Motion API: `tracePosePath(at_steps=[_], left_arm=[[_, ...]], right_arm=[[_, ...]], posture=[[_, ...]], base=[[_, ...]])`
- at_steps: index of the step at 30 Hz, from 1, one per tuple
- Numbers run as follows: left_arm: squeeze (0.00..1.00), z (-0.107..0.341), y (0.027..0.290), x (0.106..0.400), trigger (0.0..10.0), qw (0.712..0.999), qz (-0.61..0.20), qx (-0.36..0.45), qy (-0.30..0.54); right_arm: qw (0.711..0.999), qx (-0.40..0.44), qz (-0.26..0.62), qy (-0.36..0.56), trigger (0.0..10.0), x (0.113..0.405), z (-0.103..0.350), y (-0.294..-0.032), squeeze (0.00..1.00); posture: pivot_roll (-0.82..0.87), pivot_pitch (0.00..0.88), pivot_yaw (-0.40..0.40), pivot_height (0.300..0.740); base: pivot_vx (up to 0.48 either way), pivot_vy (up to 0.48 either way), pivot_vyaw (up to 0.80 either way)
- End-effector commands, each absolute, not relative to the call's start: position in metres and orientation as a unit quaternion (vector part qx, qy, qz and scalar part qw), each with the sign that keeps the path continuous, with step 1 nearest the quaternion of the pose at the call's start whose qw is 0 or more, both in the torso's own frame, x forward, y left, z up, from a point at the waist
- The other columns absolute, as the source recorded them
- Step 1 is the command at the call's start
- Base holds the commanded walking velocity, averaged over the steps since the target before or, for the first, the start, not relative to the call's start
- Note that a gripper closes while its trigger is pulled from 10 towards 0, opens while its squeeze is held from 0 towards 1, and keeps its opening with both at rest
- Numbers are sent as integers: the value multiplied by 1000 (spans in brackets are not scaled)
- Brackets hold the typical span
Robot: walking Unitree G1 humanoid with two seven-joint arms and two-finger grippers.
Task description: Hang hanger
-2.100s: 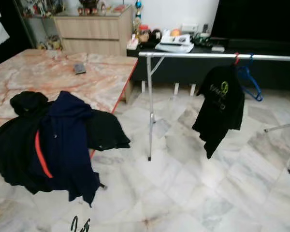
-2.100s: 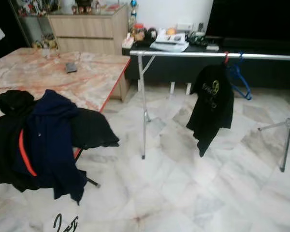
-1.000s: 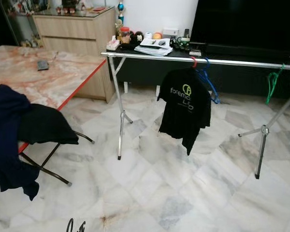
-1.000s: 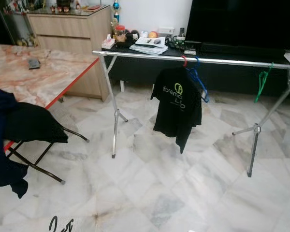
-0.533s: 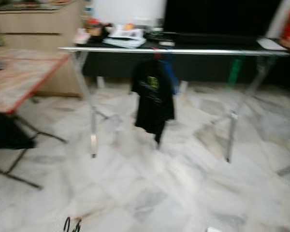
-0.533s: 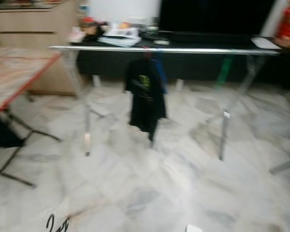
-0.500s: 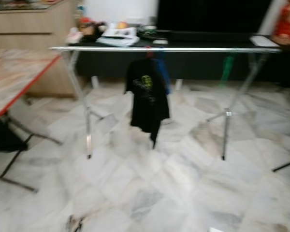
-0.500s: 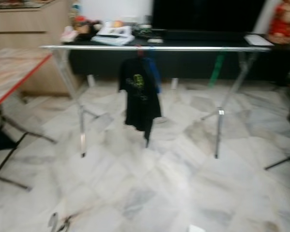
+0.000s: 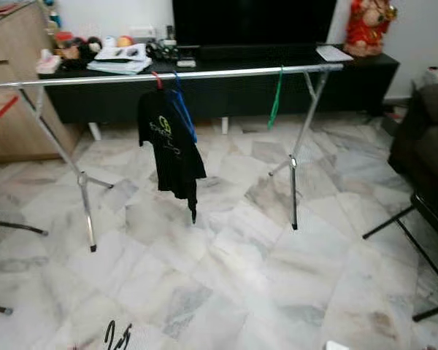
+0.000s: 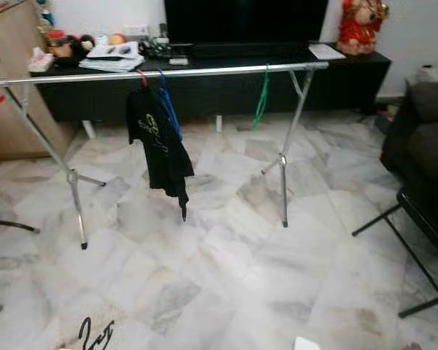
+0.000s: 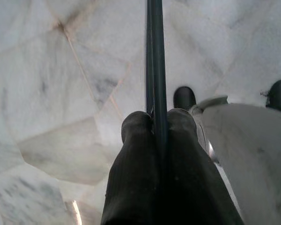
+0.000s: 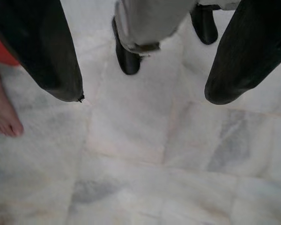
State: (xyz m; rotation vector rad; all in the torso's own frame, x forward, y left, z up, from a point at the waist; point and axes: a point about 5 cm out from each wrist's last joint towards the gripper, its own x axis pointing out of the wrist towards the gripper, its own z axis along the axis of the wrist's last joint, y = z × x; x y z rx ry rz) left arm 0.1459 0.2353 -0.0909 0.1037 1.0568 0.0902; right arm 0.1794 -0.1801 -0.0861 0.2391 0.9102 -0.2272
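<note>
Hanger (image 11: 156,70) in left pincer (image 11: 156,123) is cut off by the frame edge, so only a thin dark bar shows; hook and shape can't be told. A bare foot (image 12: 3,115) is cropped at the frame edge. Small items on the black worktop (image 9: 365,62) behind the rail (image 9: 168,74) are too small to ID.

Television (image 9: 254,20) — red figurine (image 9: 366,25) beside.

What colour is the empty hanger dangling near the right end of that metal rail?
Green. The empty hanger on the rail shows best in the left eye view.
</note>
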Motion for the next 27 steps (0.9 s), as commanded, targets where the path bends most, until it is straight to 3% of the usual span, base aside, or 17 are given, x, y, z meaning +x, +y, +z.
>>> tracePosePath(at_steps=[1,9,17,19,21,27], left_arm=[[0,-89,240,145,10000,863,32,75,498],[0,-85,240,153,10000,877,9,126,464],[0,-77,236,164,10000,893,-35,193,406],[0,-33,229,242,10000,930,-53,196,306],[0,0,222,283,10000,945,-61,208,245],[0,10,212,294,10000,950,-71,215,213]], right_arm=[[892,114,-106,424,10000,187,-82,-177,0],[928,61,-73,361,10000,224,-59,-186,0],[970,-3,-52,238,10000,284,-6,-207,0],[973,-4,-48,227,10000,288,-2,-207,0],[975,-5,-47,219,10000,290,1,-206,0],[977,-4,-42,210,10000,291,2,-202,0]], posture=[[-78,59,28,740],[-77,65,26,740],[-77,66,22,740],[-79,66,22,740],[-80,66,23,740],[-78,67,25,740]], base=[[0,0,0],[0,0,0],[0,0,0],[0,0,0],[0,0,0],[0,0,0]])
